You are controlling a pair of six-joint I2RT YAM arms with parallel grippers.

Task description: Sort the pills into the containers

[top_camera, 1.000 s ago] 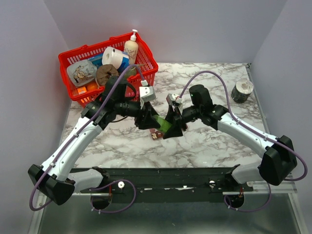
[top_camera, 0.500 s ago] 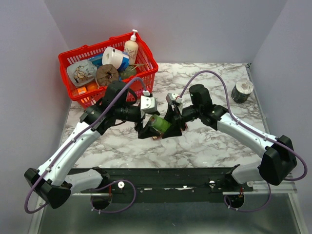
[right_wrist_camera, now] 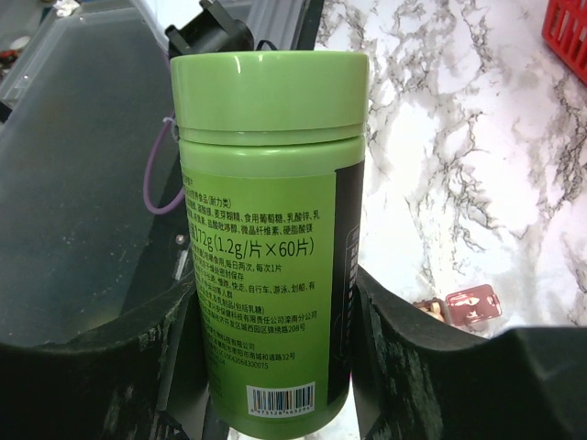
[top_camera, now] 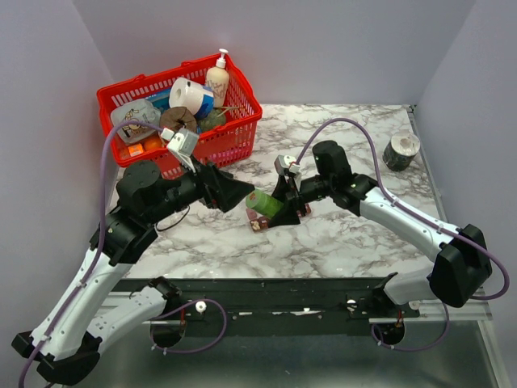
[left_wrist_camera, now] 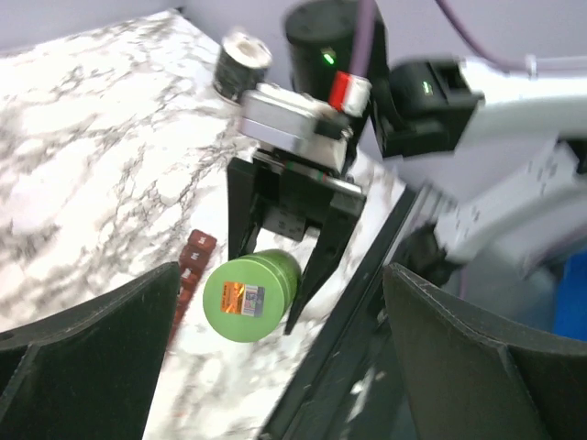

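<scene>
Step in hand appeared to be opening. The right claw [left_wrist_camera: 268, 286] gripped the capped green pill bottle [right_wrist_camera: 271, 229] above the bench [top_camera: 347, 242]. The containers [left_wrist_camera: 194, 259] lay just beside it. The left claw [top_camera: 234, 194] stood open and empty. The next move probably required it to grasp the cap [right_wrist_camera: 271, 87].

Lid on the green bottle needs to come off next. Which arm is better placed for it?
Left. The right gripper is shut on the green bottle, so it is occupied. The left gripper is open and empty, and the bottle's lid faces it.
</scene>
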